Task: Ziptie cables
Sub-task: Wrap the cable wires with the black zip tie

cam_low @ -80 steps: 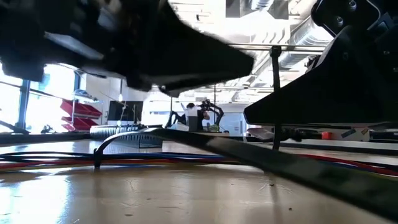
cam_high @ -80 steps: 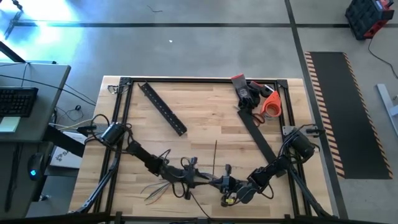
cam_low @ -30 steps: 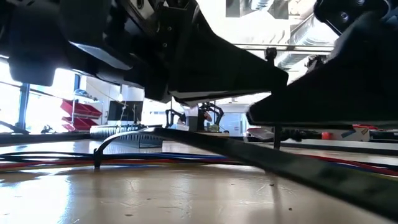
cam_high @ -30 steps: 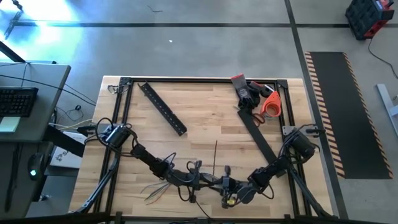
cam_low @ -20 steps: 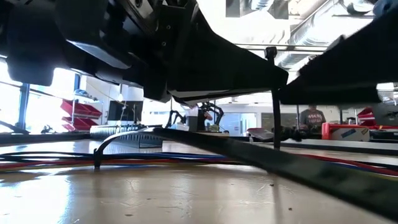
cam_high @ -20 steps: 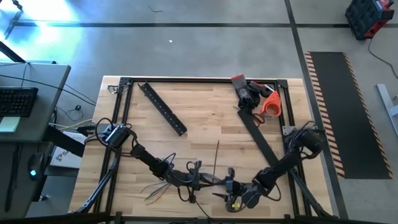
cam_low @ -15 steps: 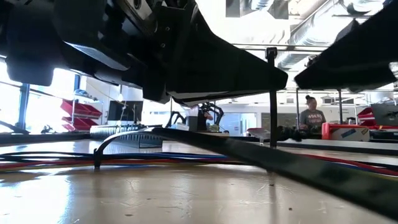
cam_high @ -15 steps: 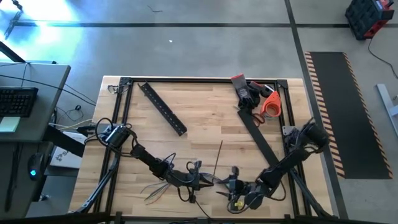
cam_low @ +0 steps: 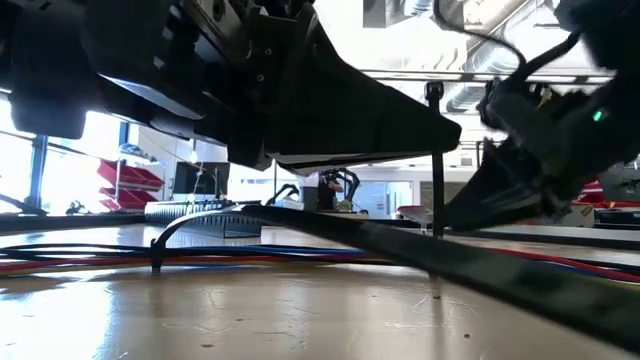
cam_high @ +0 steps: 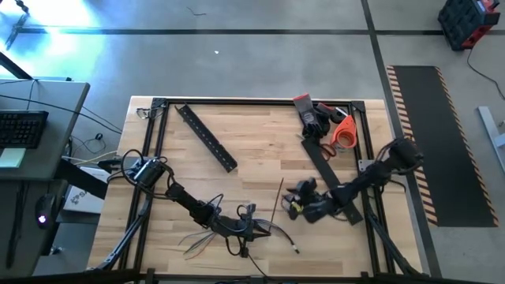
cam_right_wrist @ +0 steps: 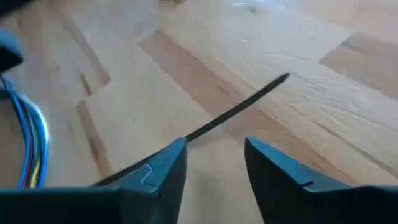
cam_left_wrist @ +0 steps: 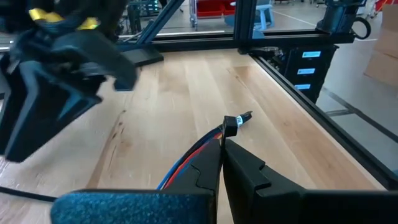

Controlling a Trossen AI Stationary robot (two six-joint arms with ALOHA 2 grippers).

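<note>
The cables point(cam_high: 199, 237) are thin coloured wires near the table's front edge, fanned out at their left end. My left gripper point(cam_high: 260, 230) is shut on the ziptie, above them and close to their right end point(cam_left_wrist: 239, 118), which bears a small white band. The thin black ziptie strip point(cam_high: 278, 202) is held up off the wood, its tail reaching away. My right gripper point(cam_high: 289, 200) stands open beside this strip. In the right wrist view the strip point(cam_right_wrist: 249, 106) runs under one finger point(cam_right_wrist: 168, 165). My left gripper has the ziptie's head at its shut fingertips, near the cables' banded end. The fingers come nearly level from the table's left and lie above the wires. The short free end sticks out past the tips, low over the wood. Whether my right gripper touches the ziptie strip I cannot tell.
A flat perforated black bar point(cam_high: 207, 138) lies at the far left and a second black bar point(cam_high: 325, 167) at the right. Orange-handled scissors point(cam_high: 341, 131) and a red-and-black tool point(cam_high: 310, 113) sit at the far right corner. Black frame rails point(cam_high: 158, 134) edge the table.
My right gripper has drawn back from the cables' end near the front edge, gone toward the far edge and rolled about its own axis. The ziptie strip's far end has swung a little toward the table's right.
</note>
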